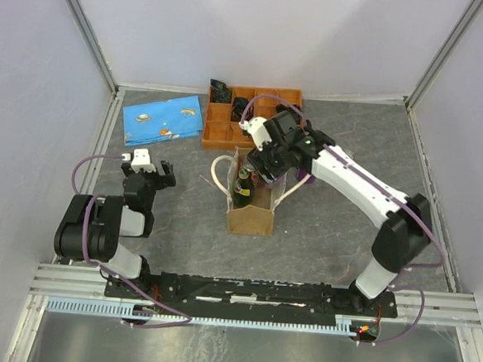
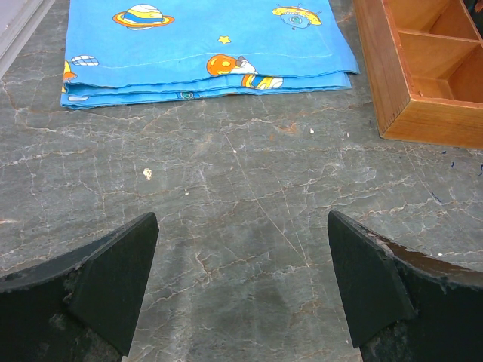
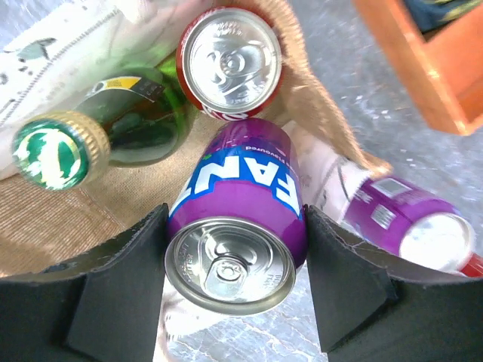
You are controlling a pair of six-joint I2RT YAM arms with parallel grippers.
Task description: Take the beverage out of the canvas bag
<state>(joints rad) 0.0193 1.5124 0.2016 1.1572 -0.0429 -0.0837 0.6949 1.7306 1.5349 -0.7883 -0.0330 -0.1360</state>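
The bag (image 1: 249,208) stood mid-table with the tray (image 1: 229,122) just behind its rim and bare table (image 1: 181,218) to its left and front. The right gripper (image 3: 235,280) hung over the bag's mouth. Its jaws pressed both sides of the purple can (image 3: 238,219), beside a bottle (image 3: 121,132) and a red can (image 3: 230,56). The left gripper (image 2: 241,283) gaped wide, well apart.

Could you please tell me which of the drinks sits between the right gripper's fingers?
The purple Fanta can, held by the right gripper; the red can and green bottle sit beyond it, untouched.

Purple Fanta can (image 3: 235,205) at tan canvas bag (image 1: 250,218) mouth.
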